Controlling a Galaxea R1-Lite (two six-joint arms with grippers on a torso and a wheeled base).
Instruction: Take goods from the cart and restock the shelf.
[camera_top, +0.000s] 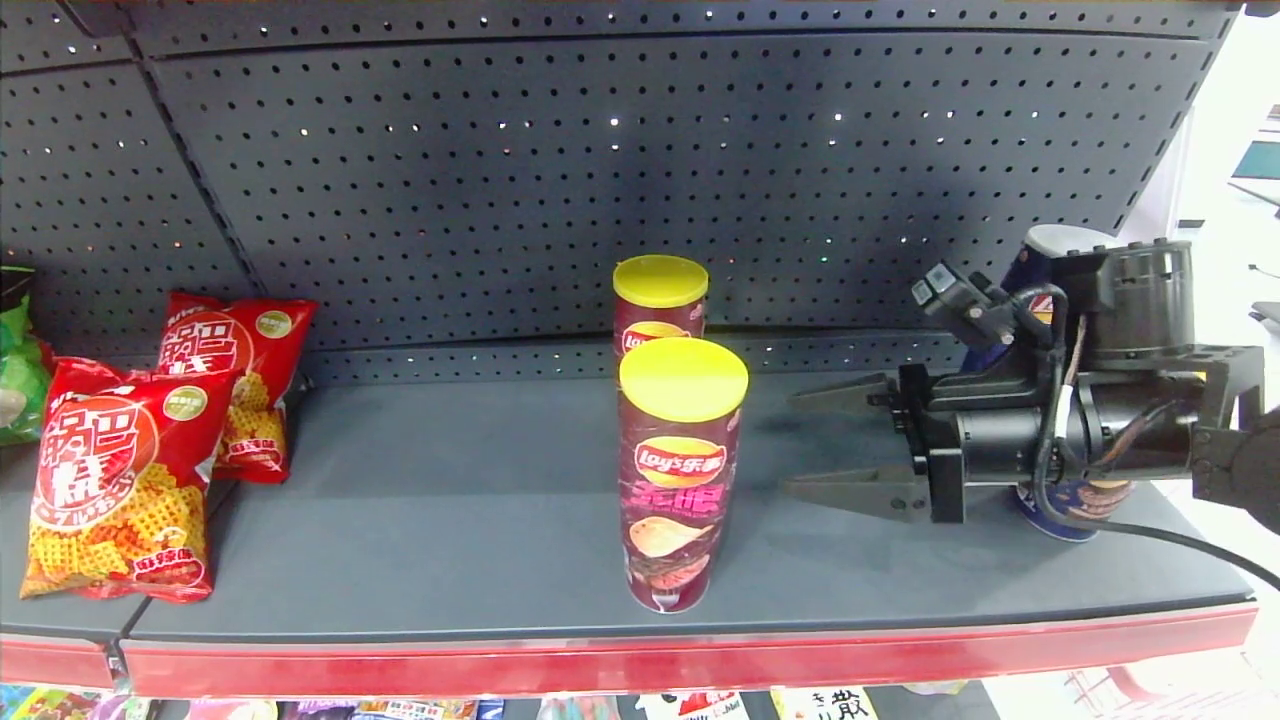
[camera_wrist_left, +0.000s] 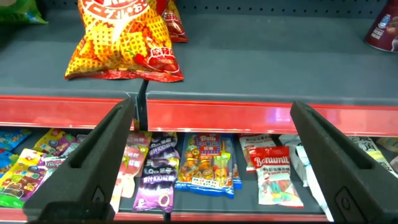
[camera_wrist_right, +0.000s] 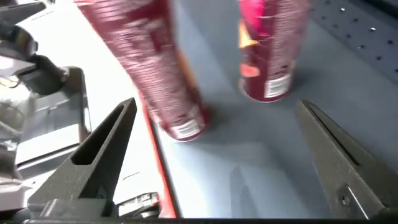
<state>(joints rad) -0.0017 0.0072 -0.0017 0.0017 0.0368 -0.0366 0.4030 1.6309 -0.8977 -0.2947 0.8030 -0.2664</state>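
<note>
OK, my right jaws sit wide open and empty just right of the upright front can (camera_top: 680, 480) on the shelf (camera_top: 450, 520), pointing at it; left jaws, also wide, are farther off by the shelf's front edge.

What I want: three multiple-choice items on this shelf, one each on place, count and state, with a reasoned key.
1. Where is the right gripper relative to the front can? A: to its right, apart. B: clamped around it. C: above its lid.
2. How many yellow-lidded cans stand on the shelf? A: one. B: two. C: four.
3. The right gripper is: A: shut on a bag. B: shut on a can. C: open, empty.
1A: bare shelf shows between them. 2B: front can plus rear can behind it. 3C: fingers spread, nothing between.
</note>
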